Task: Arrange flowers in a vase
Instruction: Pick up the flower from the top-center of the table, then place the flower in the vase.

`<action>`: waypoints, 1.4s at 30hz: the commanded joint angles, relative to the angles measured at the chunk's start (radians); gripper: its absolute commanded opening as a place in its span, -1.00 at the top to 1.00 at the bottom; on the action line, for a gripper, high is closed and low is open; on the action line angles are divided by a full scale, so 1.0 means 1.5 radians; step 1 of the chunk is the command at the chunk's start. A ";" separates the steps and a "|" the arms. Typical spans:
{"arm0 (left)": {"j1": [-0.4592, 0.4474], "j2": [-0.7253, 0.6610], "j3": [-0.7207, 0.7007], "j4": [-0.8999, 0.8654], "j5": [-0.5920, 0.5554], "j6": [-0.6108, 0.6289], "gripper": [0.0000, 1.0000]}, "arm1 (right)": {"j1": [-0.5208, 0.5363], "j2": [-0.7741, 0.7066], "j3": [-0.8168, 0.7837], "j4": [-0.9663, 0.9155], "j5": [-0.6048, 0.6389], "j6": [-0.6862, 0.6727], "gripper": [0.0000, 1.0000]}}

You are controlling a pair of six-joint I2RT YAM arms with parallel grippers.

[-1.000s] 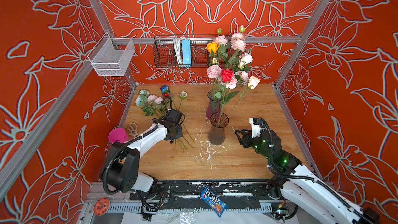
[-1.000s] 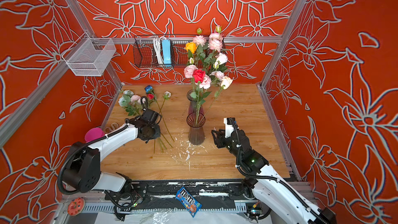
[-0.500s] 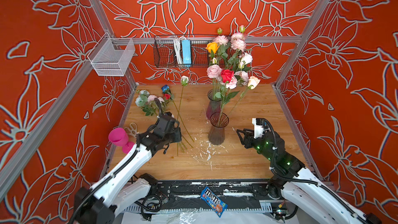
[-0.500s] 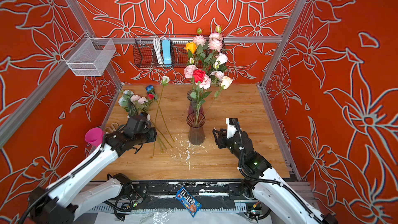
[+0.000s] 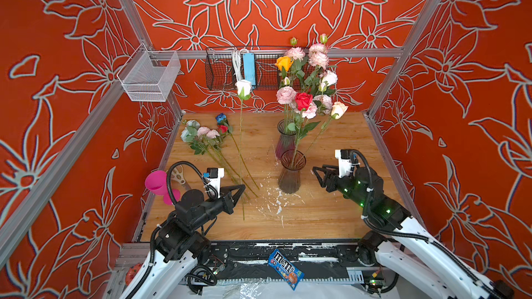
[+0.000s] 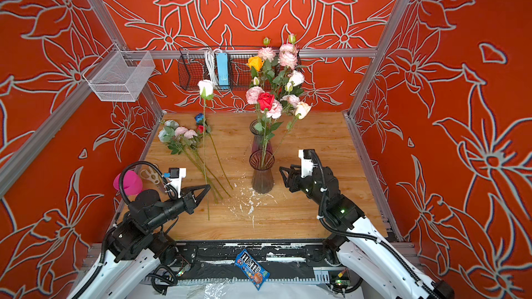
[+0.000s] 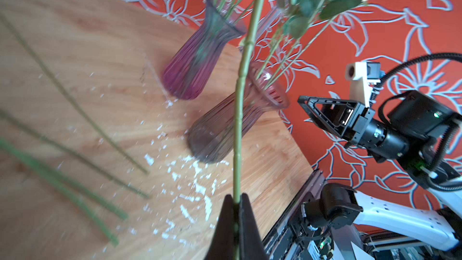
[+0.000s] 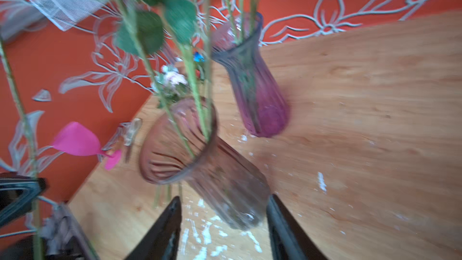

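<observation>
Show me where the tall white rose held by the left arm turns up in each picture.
In a top view: white rose upright, left of the smoky vase, bloom before the black wire basket.
In a top view: white rose, same spot.
Left wrist: only its stem, rising from the shut left end effector.
Right wrist: likely the blurred stem; no bloom.
Shared landmark: that smoky vase, in all four.

Motion blur smears the right wrist view, where the ribbed clear glass vase point(image 8: 212, 171) and the purple glass vase point(image 8: 257, 96) lose their edges. In the left wrist view the long-stemmed white rose point(image 7: 241, 91) in the clamped left gripper point(image 7: 236, 198) loses its bloom to the frame's edge. In both top views the clear vase partly hides the purple one just beyond it.
</observation>
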 commanded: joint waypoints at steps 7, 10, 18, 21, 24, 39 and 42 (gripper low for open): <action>-0.050 0.221 0.161 0.172 0.083 0.150 1.00 | 0.004 0.067 0.181 0.084 -0.185 0.004 -0.35; -0.096 0.268 0.193 0.185 0.081 0.180 1.00 | 0.004 0.093 0.212 0.111 -0.227 0.025 -0.39; -0.195 0.358 0.216 0.237 0.041 0.197 1.00 | 0.005 0.155 0.262 0.176 -0.304 0.085 -0.33; -0.210 0.379 0.230 0.232 0.033 0.204 1.00 | 0.005 0.166 0.274 0.171 -0.310 0.080 -0.21; -0.218 0.394 0.237 0.232 0.032 0.206 1.00 | 0.006 0.173 0.275 0.180 -0.312 0.082 -0.10; -0.232 0.422 0.244 0.226 0.019 0.199 1.00 | 0.005 0.163 0.261 0.193 -0.292 0.081 1.00; -0.232 0.424 0.239 0.229 0.013 0.192 0.75 | 0.005 0.152 0.252 0.192 -0.279 0.075 1.00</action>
